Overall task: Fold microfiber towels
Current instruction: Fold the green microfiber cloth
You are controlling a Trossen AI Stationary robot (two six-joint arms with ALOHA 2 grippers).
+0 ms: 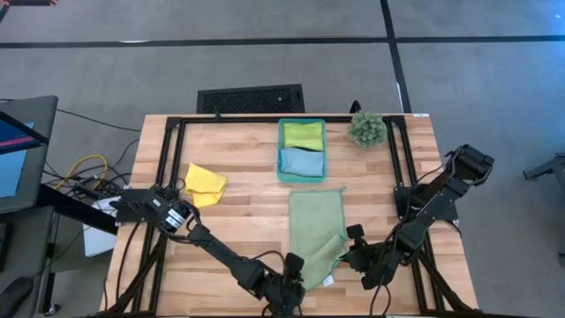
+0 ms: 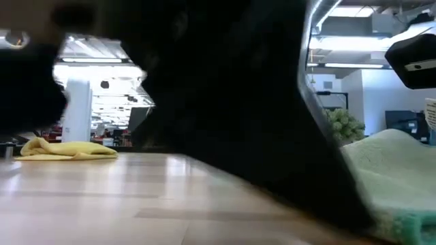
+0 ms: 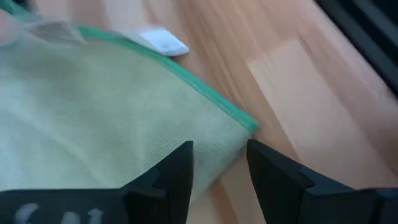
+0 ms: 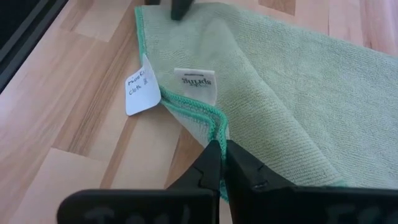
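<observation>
left gripper (image 1: 294, 281) at table's 6 o'clock edge, fingers apart around pale green towel's (image 1: 316, 231) near corner | right gripper (image 1: 351, 256) just at its 3 o'clock, pinched on towel hem | yellow towel (image 1: 205, 184) at 10 o'clock | lime towel (image 1: 303, 135), blue towel (image 1: 301, 162) in teal bin (image 1: 282, 150) at 12 o'clock

A dark arm (image 2: 225, 88) fills most of the low view, hiding the table's middle. The pale green towel (image 2: 392, 173) is cut off at that picture's right edge.
</observation>
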